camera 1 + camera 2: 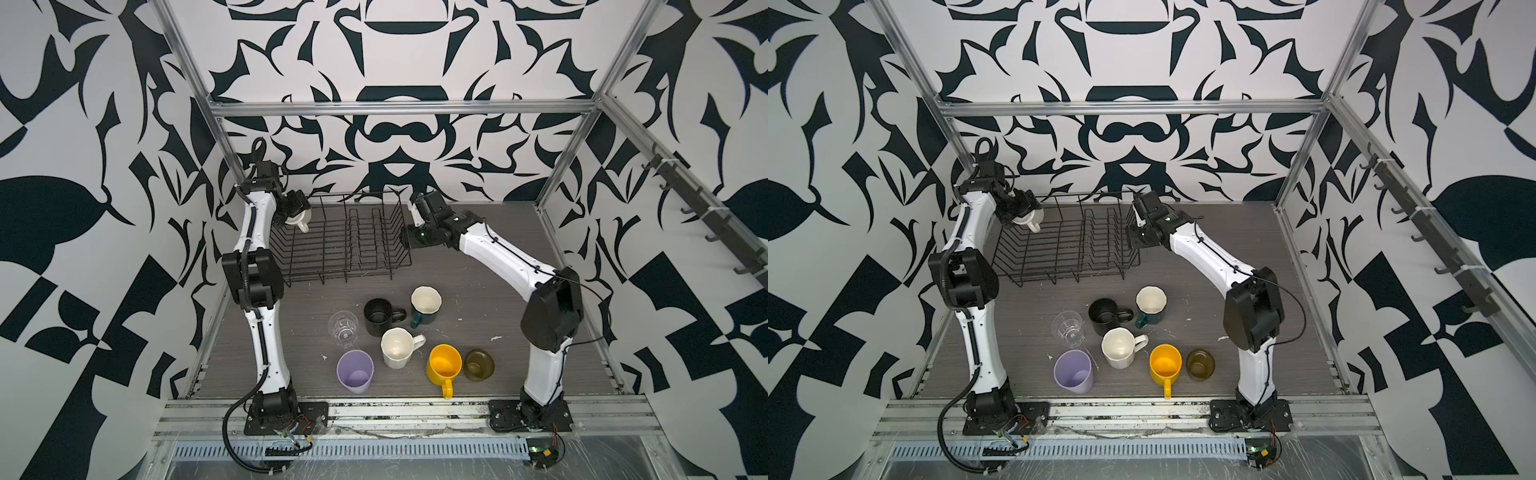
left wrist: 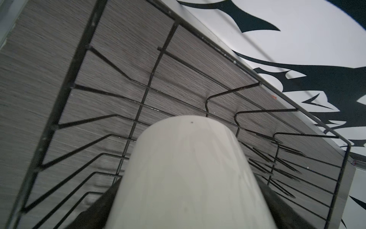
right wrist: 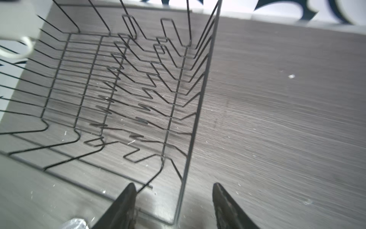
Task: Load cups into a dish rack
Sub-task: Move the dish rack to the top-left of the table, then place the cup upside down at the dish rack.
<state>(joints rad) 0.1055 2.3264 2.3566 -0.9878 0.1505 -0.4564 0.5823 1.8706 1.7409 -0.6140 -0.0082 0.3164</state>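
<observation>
R gripper (image 3: pixel 173 186) astride rack (image 3: pixel 198 114) rim; L gripper (image 1: pixel 294 214) holds mug (image 2: pixel 188 168).

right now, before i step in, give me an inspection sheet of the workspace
surface: grey wood-grain table
job's things: dish rack empty; black mug, teal mug, clear glass, cream mug, lilac tumbler, yellow mug, olive-brown glass upright on table
clutter: white flecks on table
grippers: left gripper shut on white mug above rack; right gripper open astride rack's end wire
cables: black loop by left arm's base
surroundings: aluminium frame, patterned walls, hook rail
</observation>
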